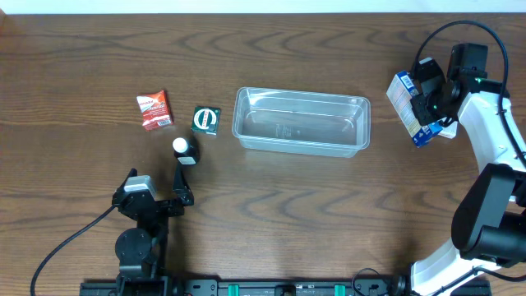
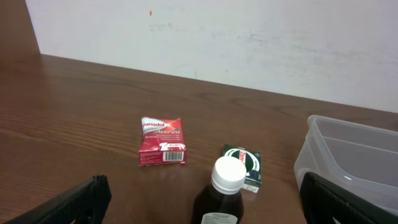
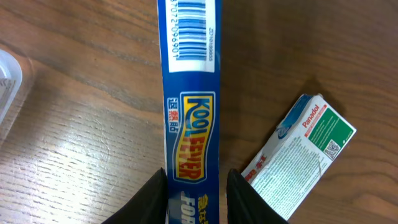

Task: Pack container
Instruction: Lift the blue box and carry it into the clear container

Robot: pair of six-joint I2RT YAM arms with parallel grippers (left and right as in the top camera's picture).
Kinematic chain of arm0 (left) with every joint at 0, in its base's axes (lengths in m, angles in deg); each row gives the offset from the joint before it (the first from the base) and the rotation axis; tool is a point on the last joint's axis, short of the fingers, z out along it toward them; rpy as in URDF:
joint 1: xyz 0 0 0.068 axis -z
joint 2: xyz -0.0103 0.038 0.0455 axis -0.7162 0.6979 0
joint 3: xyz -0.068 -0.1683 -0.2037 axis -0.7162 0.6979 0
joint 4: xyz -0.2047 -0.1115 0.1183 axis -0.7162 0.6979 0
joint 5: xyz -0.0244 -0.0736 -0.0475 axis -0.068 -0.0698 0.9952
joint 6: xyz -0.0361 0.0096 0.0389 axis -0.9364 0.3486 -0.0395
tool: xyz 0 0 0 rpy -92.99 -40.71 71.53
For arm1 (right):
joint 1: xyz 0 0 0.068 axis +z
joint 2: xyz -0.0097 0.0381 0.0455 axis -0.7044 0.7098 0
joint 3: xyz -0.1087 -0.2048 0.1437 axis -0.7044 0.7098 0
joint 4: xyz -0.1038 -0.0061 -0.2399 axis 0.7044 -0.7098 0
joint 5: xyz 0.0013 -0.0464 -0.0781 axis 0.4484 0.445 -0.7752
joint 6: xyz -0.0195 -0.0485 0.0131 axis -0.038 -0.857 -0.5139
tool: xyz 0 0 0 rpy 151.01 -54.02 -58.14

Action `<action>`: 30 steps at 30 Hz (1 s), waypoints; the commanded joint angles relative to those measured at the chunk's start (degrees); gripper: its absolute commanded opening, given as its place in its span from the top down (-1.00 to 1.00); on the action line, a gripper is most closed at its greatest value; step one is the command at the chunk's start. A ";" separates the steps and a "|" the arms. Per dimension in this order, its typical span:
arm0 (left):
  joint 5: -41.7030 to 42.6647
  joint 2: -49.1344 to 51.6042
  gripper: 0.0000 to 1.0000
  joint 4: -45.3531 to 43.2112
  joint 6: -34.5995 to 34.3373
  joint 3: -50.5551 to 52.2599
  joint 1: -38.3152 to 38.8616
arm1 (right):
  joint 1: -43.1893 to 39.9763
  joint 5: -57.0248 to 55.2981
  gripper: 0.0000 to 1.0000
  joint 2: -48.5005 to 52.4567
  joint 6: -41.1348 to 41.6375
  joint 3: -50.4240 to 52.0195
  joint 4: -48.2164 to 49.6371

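Note:
The clear plastic container (image 1: 301, 122) sits in the middle of the table; its near corner shows in the left wrist view (image 2: 348, 155). My right gripper (image 1: 434, 100) is part open around a blue Kool Fever box (image 3: 189, 93), standing on the table to the right of the container (image 3: 7, 81). My left gripper (image 1: 168, 197) is open and empty, just in front of a dark bottle with a white cap (image 2: 221, 196). The bottle (image 1: 186, 150) stands upright left of the container.
A red Panadol packet (image 1: 154, 109) and a small green box (image 1: 205, 120) lie left of the container, both also in the left wrist view (image 2: 161, 142) (image 2: 244, 165). A white and green Panadol box (image 3: 298, 155) lies under the right gripper.

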 commanded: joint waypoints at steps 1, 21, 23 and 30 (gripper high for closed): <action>-0.63 -0.28 -0.96 1.90 0.98 1.33 -0.35 | 0.24 1.01 0.40 0.17 0.79 0.74 0.50; -0.63 -0.28 -0.96 1.90 0.96 1.33 -0.35 | 0.98 2.49 0.97 -0.09 5.14 1.86 2.19; -0.63 -0.28 -0.96 1.90 0.96 1.33 -0.35 | 1.55 1.60 0.97 -0.76 5.11 1.44 2.14; -0.63 -0.28 -0.96 1.90 0.96 1.33 -0.35 | 4.85 -4.07 0.97 -7.76 2.89 -1.77 0.24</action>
